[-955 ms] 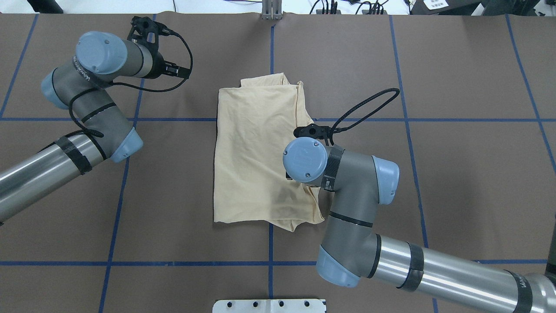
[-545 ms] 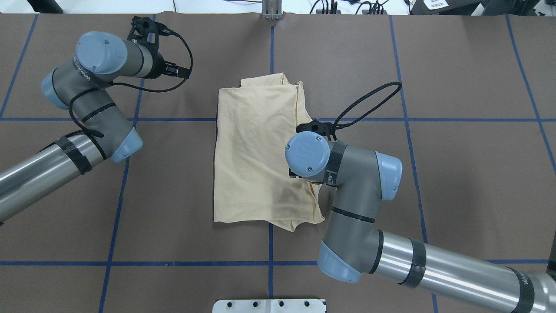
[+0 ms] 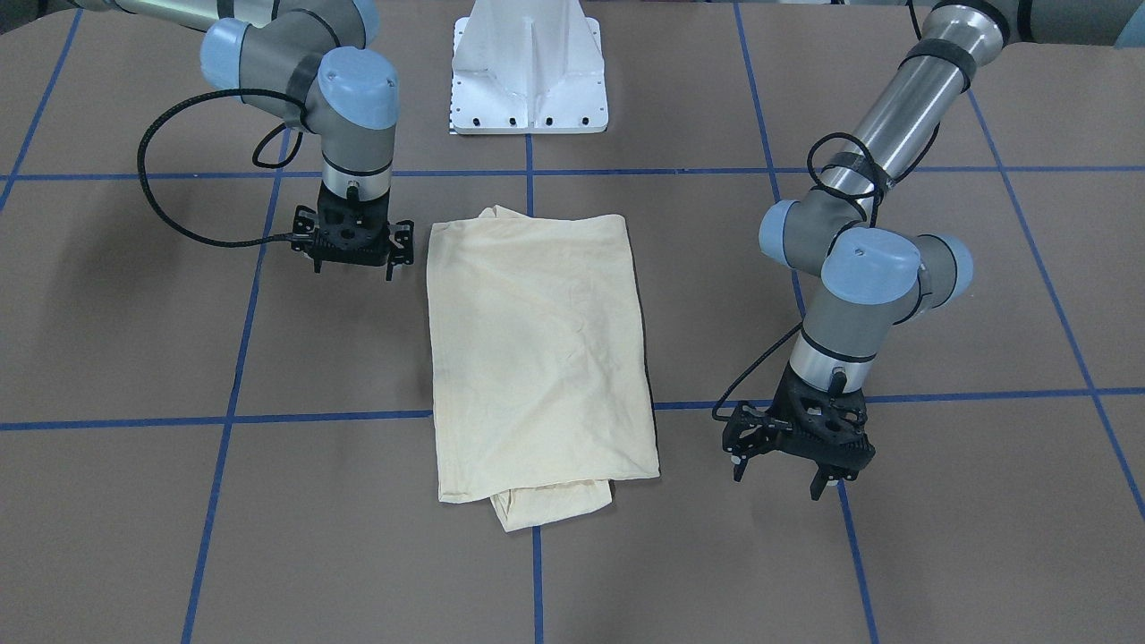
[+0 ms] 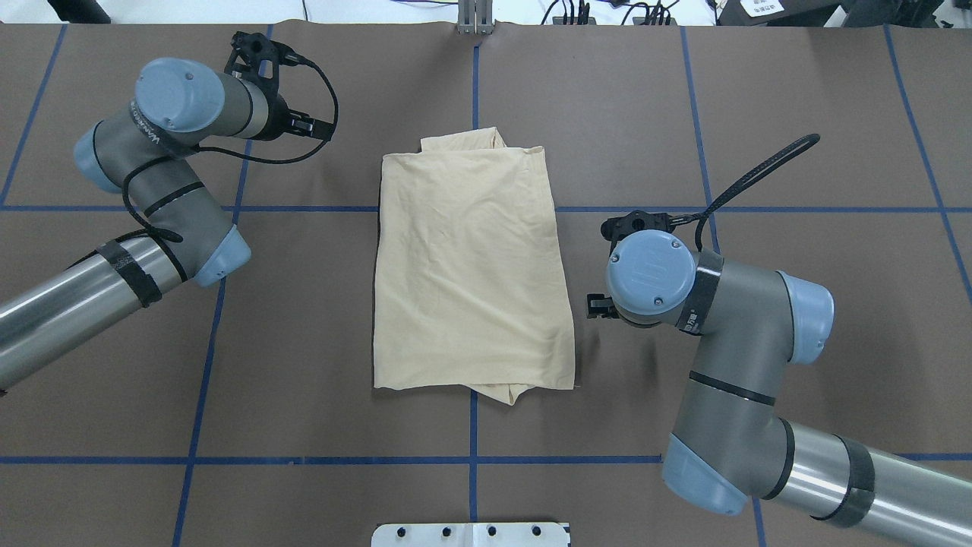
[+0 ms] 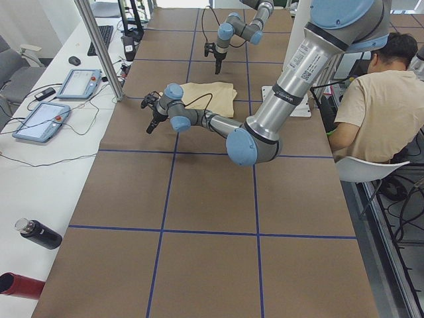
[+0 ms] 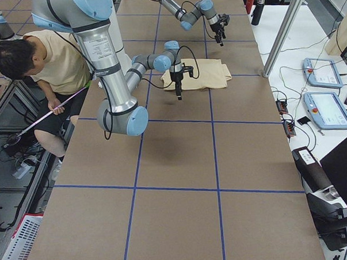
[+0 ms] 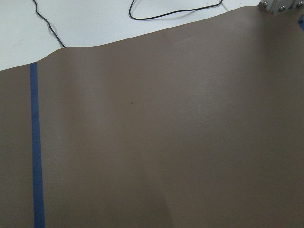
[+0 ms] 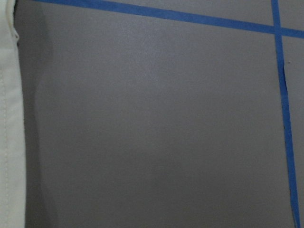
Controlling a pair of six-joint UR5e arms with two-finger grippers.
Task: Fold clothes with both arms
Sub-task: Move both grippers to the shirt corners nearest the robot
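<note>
Free: bare brown paper-covered bench (image 4: pixel 304 304) either side of the flat cream-yellow folded shirt (image 4: pixel 471 266).
Obstacle: white metal pedestal (image 3: pixel 530 67) at the robot's edge.

A wide table (image 4: pixel 797 99) has a brown cover, divided in squares by blue tape lines (image 4: pixel 472 460). A white metal base (image 3: pixel 528 67) stands at its edge. A white side table (image 5: pixel 40 192) carries control tablets (image 5: pixel 78 83), a keyboard (image 5: pixel 104 38) and a black bottle (image 5: pixel 40 234). A person (image 5: pixel 371 106) in a beige shirt sits on a white chair (image 5: pixel 368 169) beside the base
</note>
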